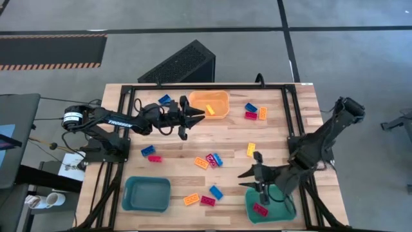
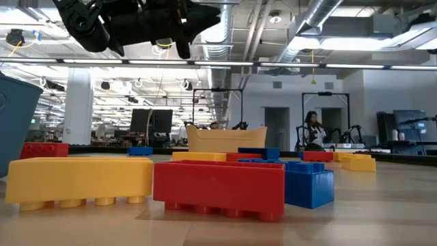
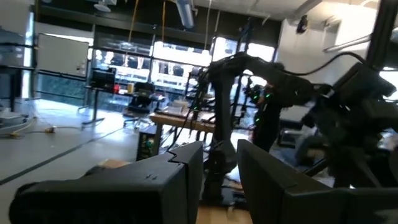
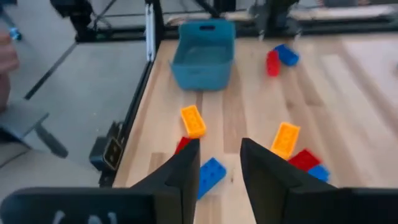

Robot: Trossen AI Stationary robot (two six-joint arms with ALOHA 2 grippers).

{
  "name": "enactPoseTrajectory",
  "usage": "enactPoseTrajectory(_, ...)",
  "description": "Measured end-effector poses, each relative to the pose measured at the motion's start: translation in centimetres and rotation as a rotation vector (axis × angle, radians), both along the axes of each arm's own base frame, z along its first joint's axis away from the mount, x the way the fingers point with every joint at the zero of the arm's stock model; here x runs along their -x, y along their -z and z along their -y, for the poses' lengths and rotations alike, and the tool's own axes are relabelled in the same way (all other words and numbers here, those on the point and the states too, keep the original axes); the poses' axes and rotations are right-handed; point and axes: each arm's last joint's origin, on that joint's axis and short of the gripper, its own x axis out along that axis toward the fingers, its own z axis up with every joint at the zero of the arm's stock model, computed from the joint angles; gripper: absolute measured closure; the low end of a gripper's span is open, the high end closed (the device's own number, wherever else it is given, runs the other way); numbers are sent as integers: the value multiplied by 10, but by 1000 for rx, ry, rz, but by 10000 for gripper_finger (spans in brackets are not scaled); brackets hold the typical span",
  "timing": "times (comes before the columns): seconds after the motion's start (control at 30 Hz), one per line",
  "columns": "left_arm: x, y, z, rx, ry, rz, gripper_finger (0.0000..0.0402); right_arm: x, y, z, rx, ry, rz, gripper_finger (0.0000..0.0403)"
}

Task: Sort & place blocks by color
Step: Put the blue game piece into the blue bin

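Observation:
Small red, blue and yellow-orange blocks lie scattered flat on the wooden table. One group sits mid-table and another near the near edge. One yellow block lies inside the orange bin. A red block lies in the right teal bin. My left gripper hovers at the orange bin's left rim, pointing right, only slightly open and empty. My right gripper is beside the right teal bin, pointing left over the table, open and empty.
A second teal bin stands near the table's near left corner. More blocks lie right of the orange bin and near the left arm. In the low view, yellow, red and blue blocks sit close up.

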Motion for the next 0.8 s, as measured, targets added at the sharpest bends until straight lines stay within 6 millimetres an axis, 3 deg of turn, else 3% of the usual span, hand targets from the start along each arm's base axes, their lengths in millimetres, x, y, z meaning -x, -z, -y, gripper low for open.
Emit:
enactPoseTrajectory(0.23, -1, 4, -1, -10, -19, -38, 315, -2, 44, 31, -53, -38, 98, 294)
enactPoseTrajectory(0.5, -2, 11, -3, 18, -98, -110, 315, 17, 45, 69, 22, -27, 261, 295)
enactPoseTrajectory(0.67, -1, 16, -8, 50, -281, -162, 315, 35, 34, 95, 95, -27, 354, 295)
enactPoseTrajectory(0.8, 1, 21, -14, 57, -326, -234, 314, 52, 28, 110, 100, -21, 433, 295)
